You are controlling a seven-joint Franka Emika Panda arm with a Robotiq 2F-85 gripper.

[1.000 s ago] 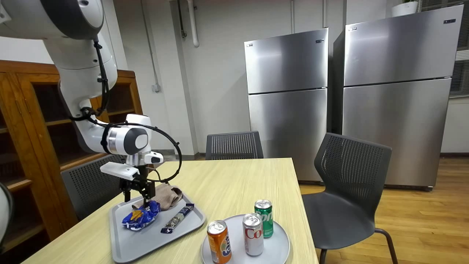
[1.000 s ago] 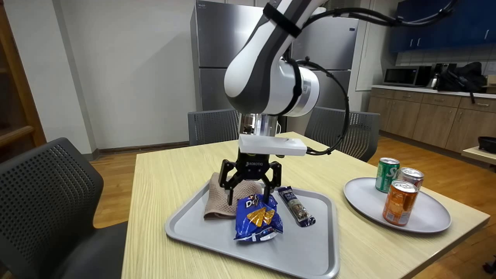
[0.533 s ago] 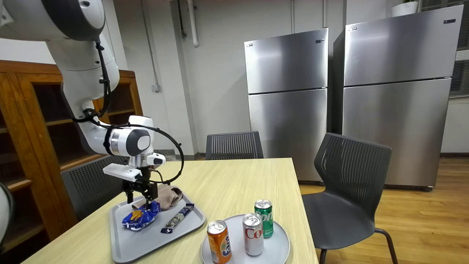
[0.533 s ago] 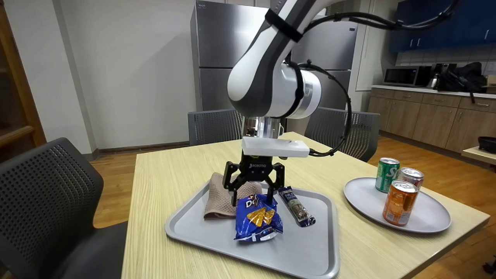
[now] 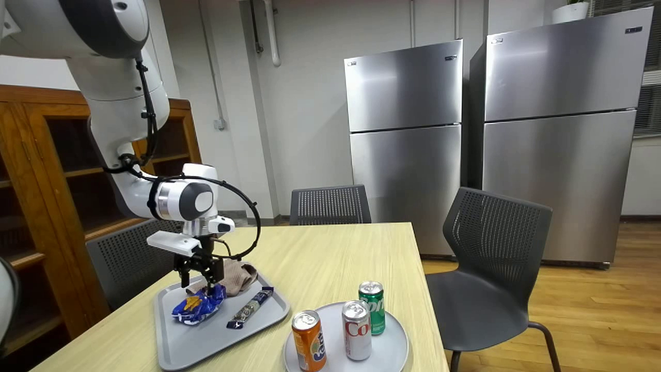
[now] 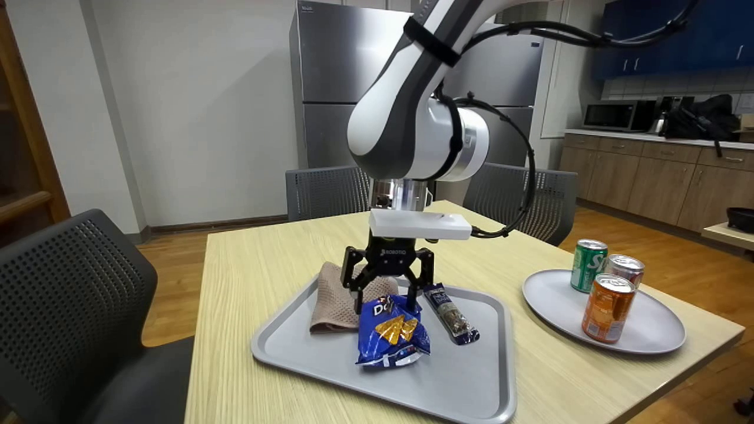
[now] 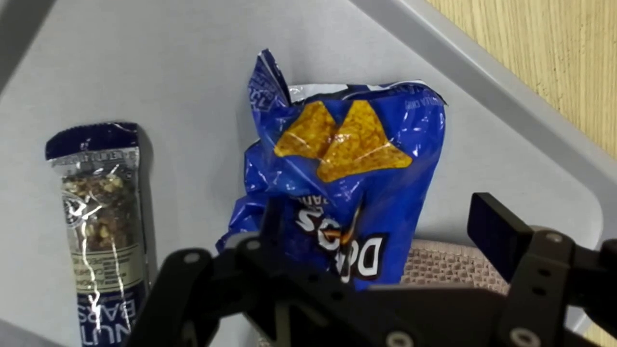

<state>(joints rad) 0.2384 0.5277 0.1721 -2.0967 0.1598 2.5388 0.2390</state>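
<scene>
Two fingers [image 7: 496,236]: yours, spread wide, holding nothing
Doritos bag [image 7: 356,144]: partly between your fingers, contact unclear
Nut bar [image 7: 103,231]: left of your fingers in the wrist view

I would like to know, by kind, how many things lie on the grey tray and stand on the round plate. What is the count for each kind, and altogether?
Chip bag: 1
Nut bar: 1
Cloth: 1
Drink cans: 3
Total: 6
</scene>
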